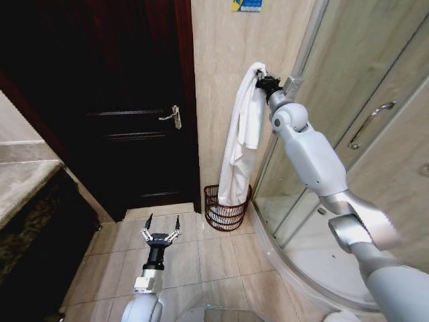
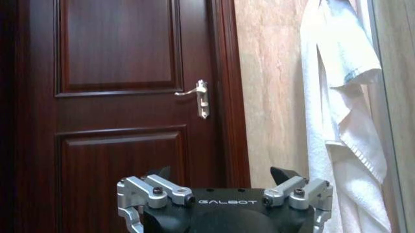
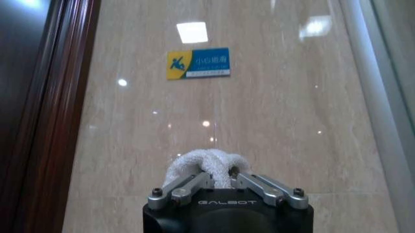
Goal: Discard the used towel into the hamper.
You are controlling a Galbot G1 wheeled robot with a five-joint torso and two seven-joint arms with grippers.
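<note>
Towel (image 1: 242, 137) in right tool (image 1: 263, 80), above hamper (image 1: 226, 209) btwn door (image 1: 114, 100) & shower glass (image 1: 362, 87).

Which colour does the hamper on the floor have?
Dark red-brown, open weave; the hamper shows best in the head view.

The head camera looks down from high up at the tiled wall (image 1: 221, 100), taking in the door (image 1: 127, 100) beside it and the towel (image 1: 241, 147) hanging against it. The left wrist camera sits low, behind the left claw (image 2: 224, 177), facing that door and the towel. The right wrist camera is close to the wall, behind the right claw (image 3: 222, 178), facing a blue sign (image 3: 198, 63).
</note>
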